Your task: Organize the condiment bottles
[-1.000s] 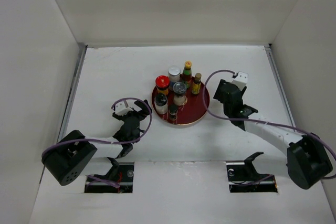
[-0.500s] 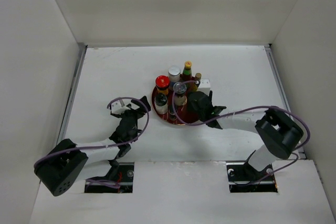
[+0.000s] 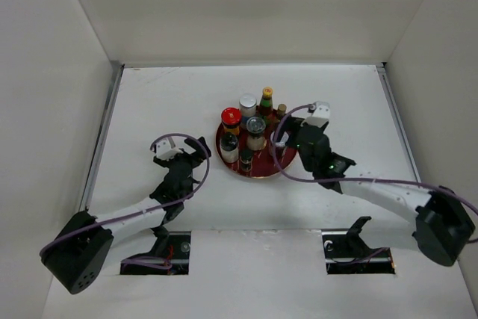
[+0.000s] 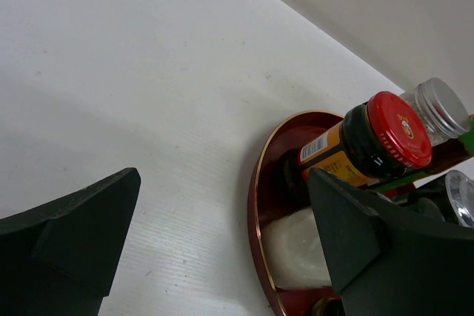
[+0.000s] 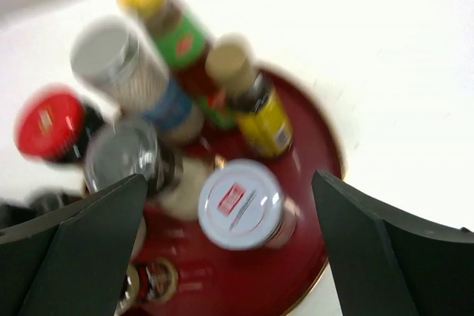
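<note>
We found all the condiment bottles point(image 3: 255, 125) standing clustered on the round red tray point(image 3: 263, 163), just beyond the middle of the surface point(image 3: 149, 95), so we judged the organizing nearly done, with our left pincer point(image 4: 224, 179) and right pincer point(image 5: 229, 177) both spread wide, empty, flanking it.

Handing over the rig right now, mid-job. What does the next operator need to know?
Left hand: open, empty, beside the round red lacquer tray.
Right hand: open, empty, above the tray's right side.
Bottles: red-lidded jar, silver-lidded jar, green-necked red sauce bottle, slim yellow-labelled bottle, white-lidded jar and the rest stand on the tray.
Done: none seen off the tray.
Left: probably only withdrawing both hands.
</note>
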{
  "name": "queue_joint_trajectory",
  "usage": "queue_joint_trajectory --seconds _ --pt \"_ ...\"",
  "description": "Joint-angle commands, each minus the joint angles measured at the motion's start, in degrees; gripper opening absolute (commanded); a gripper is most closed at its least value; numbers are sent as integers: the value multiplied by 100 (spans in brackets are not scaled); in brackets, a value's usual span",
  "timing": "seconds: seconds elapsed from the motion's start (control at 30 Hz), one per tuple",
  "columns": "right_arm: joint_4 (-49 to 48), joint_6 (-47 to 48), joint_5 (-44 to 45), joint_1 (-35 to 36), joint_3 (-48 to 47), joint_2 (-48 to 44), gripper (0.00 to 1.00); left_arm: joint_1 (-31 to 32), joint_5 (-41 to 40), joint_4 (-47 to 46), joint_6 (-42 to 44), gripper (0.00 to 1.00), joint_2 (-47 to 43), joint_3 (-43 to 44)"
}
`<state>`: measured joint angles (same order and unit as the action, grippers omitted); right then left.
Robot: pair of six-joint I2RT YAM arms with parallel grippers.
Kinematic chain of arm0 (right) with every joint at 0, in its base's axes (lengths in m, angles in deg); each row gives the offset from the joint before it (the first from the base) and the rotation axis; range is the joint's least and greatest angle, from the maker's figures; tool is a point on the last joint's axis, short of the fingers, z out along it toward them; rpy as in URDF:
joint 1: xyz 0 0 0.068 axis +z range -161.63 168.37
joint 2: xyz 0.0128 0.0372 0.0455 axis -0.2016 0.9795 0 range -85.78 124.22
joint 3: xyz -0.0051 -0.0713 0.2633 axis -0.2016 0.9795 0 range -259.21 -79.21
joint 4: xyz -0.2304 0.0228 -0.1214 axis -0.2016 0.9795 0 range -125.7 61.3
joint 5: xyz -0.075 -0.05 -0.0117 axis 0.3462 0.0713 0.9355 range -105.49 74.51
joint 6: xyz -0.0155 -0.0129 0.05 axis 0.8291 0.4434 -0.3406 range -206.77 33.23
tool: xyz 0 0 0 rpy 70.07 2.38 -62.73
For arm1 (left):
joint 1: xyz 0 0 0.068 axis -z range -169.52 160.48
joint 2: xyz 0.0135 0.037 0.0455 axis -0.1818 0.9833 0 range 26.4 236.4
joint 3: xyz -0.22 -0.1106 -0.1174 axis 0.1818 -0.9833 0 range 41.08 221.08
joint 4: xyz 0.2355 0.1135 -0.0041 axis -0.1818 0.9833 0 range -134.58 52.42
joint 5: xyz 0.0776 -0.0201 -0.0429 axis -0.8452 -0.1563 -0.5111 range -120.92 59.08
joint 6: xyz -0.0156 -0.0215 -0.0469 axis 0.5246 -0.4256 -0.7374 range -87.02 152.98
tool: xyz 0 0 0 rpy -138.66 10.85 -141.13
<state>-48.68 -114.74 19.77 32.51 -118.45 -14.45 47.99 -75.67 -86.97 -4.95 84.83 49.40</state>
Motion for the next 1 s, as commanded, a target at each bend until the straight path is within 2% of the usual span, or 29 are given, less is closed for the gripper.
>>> queue_joint_trajectory --seconds 0.0,0.17,0.3,0.5,0.7,0.97 --pt "-258 -59 33 -584 258 -566 100 -12 10 502 -82 100 -271 319" --pt "-258 -691 -475 -1797 610 -1033 100 41 142 1626 -206 100 -516 671" --pt "-338 -1175 -880 -2580 1093 -867 100 67 221 2567 -197 100 -1043 890" --pt "-601 -1528 -1223 -3091 1542 -769 100 102 511 3992 -214 100 -1624 1365" --pt "-610 -1510 -1294 -3092 1560 -954 100 243 538 4046 -223 100 -1906 1462" --pt "-583 -1484 -1321 -3083 1551 -1192 100 304 433 3695 -223 100 -1581 1436"
